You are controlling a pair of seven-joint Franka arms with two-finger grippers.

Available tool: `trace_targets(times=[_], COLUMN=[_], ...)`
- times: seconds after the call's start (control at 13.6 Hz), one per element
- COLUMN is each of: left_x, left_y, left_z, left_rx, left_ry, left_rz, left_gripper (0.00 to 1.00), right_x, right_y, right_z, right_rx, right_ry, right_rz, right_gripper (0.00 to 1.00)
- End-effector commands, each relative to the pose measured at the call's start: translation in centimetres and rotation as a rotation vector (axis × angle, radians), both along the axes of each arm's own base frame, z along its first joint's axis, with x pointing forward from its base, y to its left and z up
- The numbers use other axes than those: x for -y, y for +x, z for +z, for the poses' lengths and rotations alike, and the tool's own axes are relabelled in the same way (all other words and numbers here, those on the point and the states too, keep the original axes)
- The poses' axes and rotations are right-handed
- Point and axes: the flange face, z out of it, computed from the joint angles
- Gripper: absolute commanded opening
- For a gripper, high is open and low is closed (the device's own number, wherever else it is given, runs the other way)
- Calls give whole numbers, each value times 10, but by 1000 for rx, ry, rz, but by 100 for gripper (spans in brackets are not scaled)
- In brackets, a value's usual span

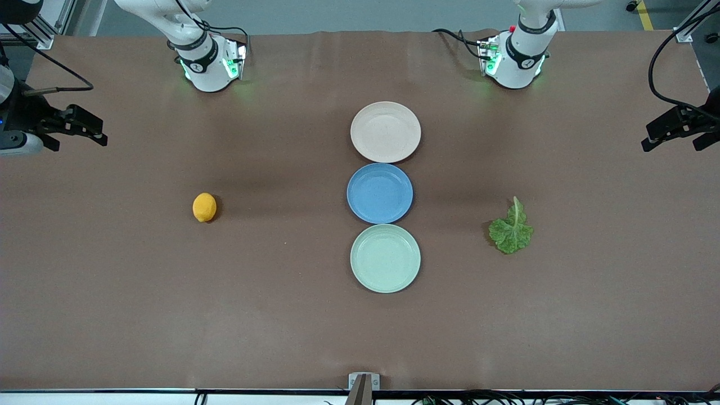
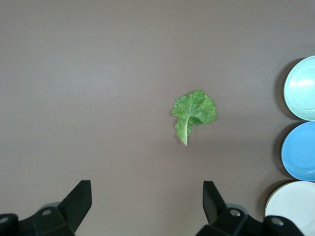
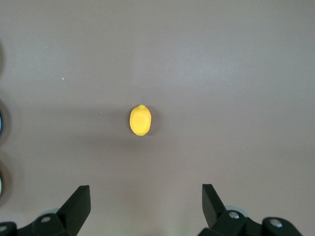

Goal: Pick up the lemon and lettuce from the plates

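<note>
The lemon [image 1: 204, 207] lies on the bare brown table toward the right arm's end, on no plate; it also shows in the right wrist view [image 3: 140, 120]. The lettuce [image 1: 511, 228] lies on the bare table toward the left arm's end and shows in the left wrist view [image 2: 193, 113]. The pink-beige plate [image 1: 385, 131] and the mint plate [image 1: 385, 258] are empty. My left gripper [image 2: 146, 189] is open and empty, high over the table's left-arm end [image 1: 680, 138]. My right gripper [image 3: 146, 189] is open and empty, high over the right-arm end [image 1: 79, 132].
An empty blue plate [image 1: 379, 193] sits between the pink and mint plates in one row down the table's middle. The three plates show at the edge of the left wrist view, mint [image 2: 302, 88], blue [image 2: 301, 150], pink [image 2: 293, 206].
</note>
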Motion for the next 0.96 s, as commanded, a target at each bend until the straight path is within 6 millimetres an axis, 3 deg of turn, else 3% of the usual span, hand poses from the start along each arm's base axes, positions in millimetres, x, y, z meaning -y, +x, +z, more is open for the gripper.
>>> trace_targets(times=[0.0,0.88], left_x=[3,2], left_y=[-1,-1], left_z=[6,7], left_rx=[-2,6], left_ry=[4,4], left_rz=[-4,-2], left_gripper=[99,100], right_x=[3,-3], right_y=[-10,-10], right_z=[3,5], right_rx=[5,15], right_ry=[5,28], right_rz=[-38,-32], right_gripper=[100,100])
